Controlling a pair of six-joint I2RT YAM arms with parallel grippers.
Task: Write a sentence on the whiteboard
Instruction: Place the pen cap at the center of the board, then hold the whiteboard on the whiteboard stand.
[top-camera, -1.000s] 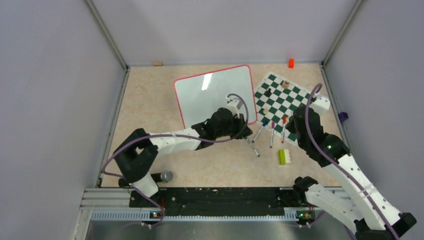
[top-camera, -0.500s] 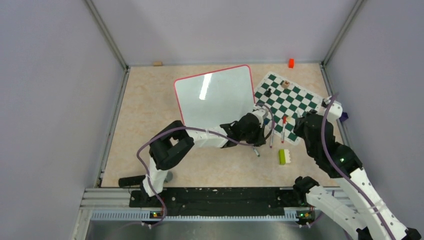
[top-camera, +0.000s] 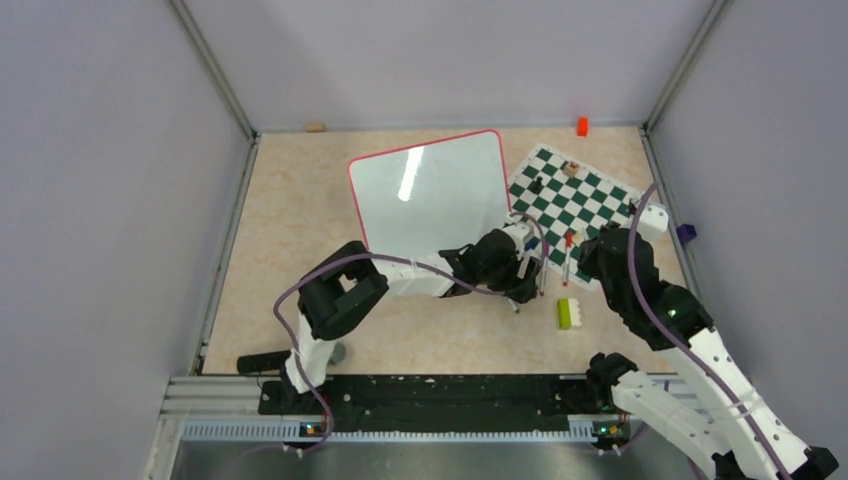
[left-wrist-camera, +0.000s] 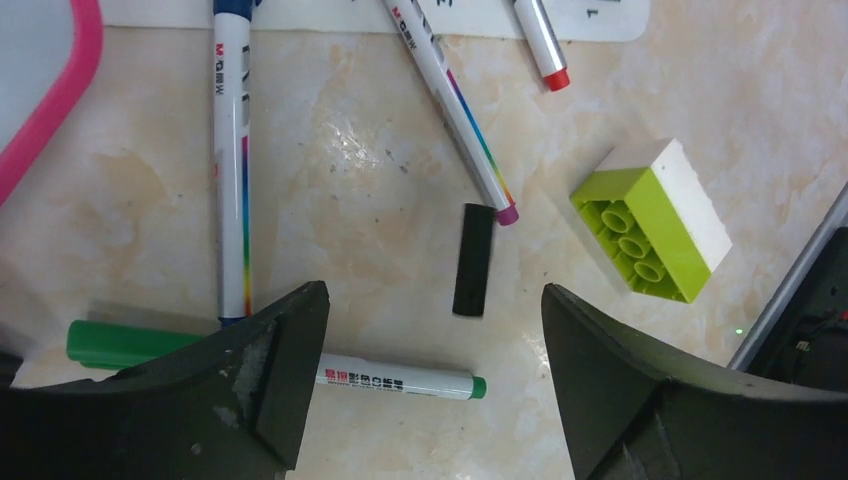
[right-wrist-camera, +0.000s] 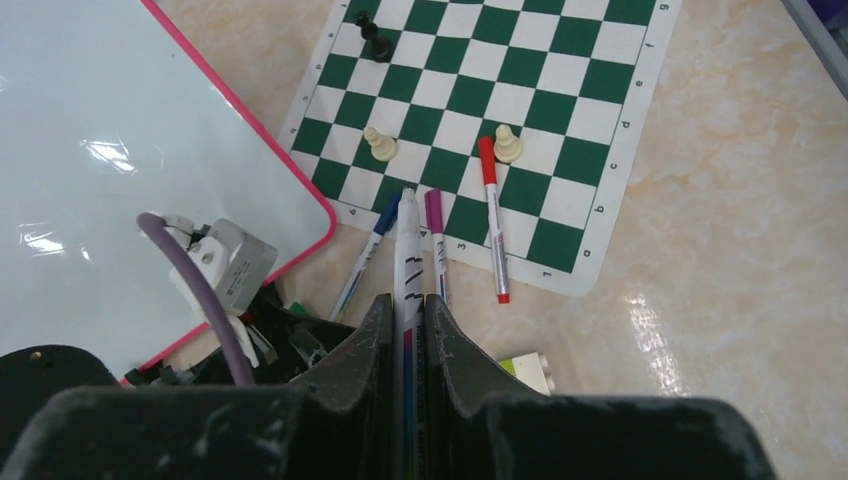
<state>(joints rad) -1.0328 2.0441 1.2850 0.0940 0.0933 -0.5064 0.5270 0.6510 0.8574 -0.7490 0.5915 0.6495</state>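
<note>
Two hands: left hand (left-wrist-camera: 432, 305) spread wide and holding nothing; right hand (right-wrist-camera: 408, 305) clamped on a white marker (right-wrist-camera: 407, 245).
Marker grip: lengthwise between the fingers, tip forward, probably so it can come down like a pen.
Left pose: low over the tabletop (left-wrist-camera: 380, 150), a loose black cap (left-wrist-camera: 473, 260) under its gap, a green marker (left-wrist-camera: 390, 377) by one finger.
Whiteboard (top-camera: 430, 190): flat beside the chess mat (right-wrist-camera: 590, 110); no lettering visible yet.

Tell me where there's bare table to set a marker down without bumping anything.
Best is the bare tabletop left of the whiteboard, running out to the left wall. Avoid the patch between the whiteboard's near right corner and the chess mat: loose markers, a green brick, the open left gripper and the right gripper crowd it.
</note>
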